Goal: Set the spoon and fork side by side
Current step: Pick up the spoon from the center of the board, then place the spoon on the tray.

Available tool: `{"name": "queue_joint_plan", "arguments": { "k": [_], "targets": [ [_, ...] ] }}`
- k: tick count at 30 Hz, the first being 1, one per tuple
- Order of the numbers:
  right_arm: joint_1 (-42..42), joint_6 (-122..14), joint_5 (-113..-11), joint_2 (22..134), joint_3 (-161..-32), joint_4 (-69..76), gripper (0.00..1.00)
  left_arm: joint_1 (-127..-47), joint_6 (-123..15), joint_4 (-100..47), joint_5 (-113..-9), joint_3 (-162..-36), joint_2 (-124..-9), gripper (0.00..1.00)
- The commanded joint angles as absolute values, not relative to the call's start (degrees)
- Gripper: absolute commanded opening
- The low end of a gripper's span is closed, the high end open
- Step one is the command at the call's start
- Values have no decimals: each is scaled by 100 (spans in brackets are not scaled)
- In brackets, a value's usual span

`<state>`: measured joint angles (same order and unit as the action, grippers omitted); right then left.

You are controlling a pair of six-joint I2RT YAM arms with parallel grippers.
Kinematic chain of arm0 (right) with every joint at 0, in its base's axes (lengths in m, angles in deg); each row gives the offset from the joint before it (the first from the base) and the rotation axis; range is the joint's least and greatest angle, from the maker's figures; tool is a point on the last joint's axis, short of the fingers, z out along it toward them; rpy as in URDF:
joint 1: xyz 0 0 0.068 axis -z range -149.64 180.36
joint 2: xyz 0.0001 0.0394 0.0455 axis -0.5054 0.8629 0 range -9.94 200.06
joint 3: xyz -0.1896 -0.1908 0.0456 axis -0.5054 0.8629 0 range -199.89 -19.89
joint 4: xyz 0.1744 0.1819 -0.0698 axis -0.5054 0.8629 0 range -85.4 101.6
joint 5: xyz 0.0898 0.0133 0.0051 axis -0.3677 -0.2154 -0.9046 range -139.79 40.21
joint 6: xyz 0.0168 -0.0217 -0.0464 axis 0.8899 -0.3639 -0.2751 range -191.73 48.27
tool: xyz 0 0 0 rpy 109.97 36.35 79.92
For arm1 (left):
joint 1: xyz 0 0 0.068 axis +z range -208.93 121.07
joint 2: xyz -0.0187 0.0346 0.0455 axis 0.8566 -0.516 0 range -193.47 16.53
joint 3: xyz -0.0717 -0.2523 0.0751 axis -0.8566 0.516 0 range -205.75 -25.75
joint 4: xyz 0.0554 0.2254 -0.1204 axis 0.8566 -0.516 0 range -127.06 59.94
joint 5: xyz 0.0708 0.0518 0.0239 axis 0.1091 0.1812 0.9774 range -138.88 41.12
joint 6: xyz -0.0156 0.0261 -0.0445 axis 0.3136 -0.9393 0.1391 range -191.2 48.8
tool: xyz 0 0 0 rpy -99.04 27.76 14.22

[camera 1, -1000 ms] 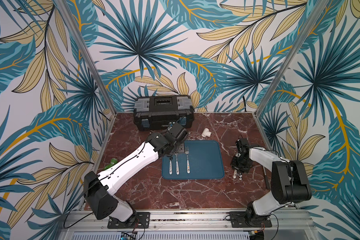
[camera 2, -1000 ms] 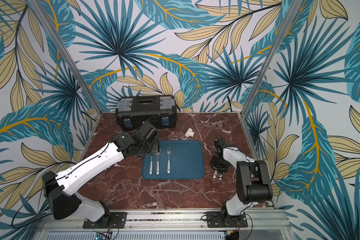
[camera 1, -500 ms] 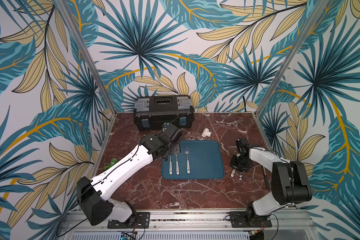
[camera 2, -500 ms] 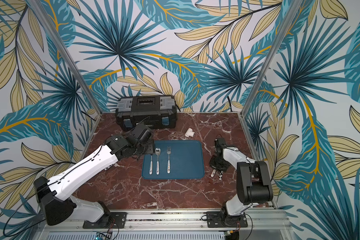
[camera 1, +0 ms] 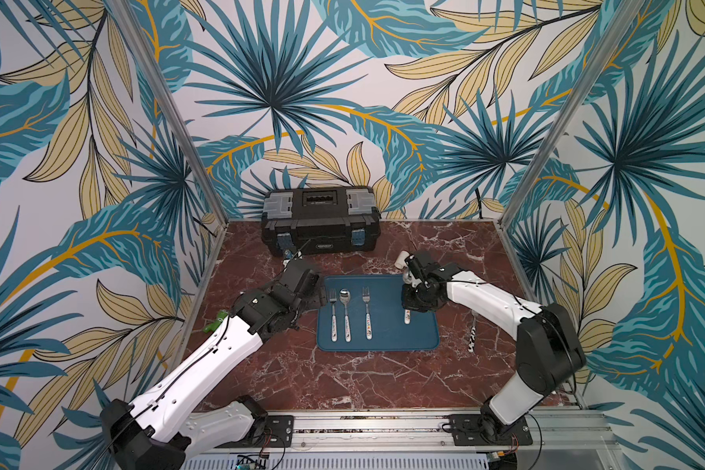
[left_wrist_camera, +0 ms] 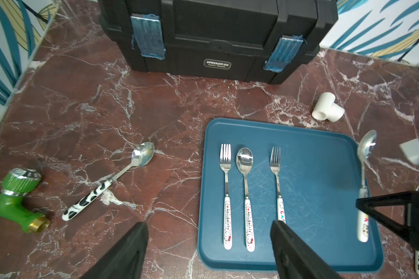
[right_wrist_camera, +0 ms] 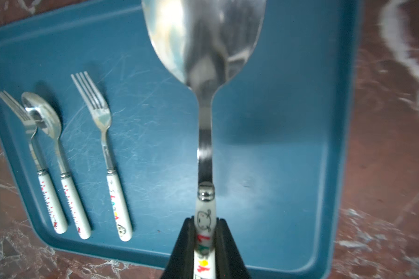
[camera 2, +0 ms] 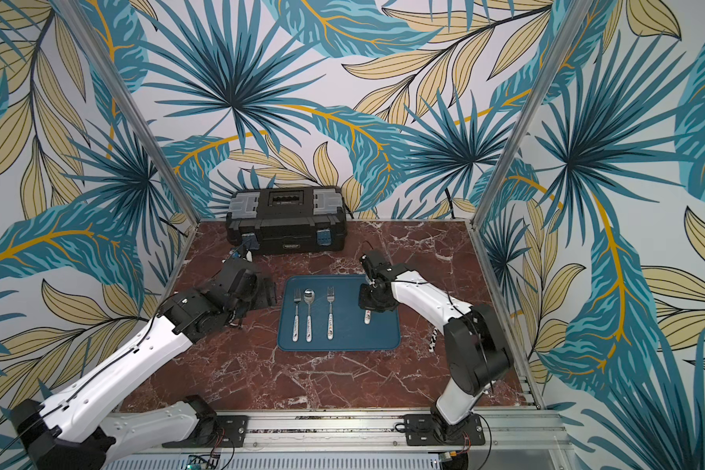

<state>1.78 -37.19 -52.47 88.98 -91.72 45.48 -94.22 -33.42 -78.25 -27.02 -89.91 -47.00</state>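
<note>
At the tray's right edge, the spoon is being clamped by the right gripper, to be lowered parallel beside the lone fork; left gripper spread, empty.

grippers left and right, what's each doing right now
Left gripper: open, holding nothing.
Right gripper: shut on a spoon by its white handle.

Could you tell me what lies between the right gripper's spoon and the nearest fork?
Nothing: only bare blue tray separates the held spoon from that fork, clearest in the right wrist view.
</note>
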Motion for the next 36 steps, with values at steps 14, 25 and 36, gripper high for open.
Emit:
{"name": "queue_joint_plan", "arguments": {
  "k": [14,25,36],
  "targets": [
    [-640,-3396,-5448,10056,-9800,4974,15,-9345,-3260,-7762,-2704,-8628,-4561,85],
    [-716,-3310,-5330,10242,-9859,4916,15,-9347,-3287,-7753,-2761,-8674,-4606,85],
    [-714,-3301,-5271,10319,-9890,4865,15,-9347,-3288,-7700,-2810,-8630,-4648,85]
  ]
}}
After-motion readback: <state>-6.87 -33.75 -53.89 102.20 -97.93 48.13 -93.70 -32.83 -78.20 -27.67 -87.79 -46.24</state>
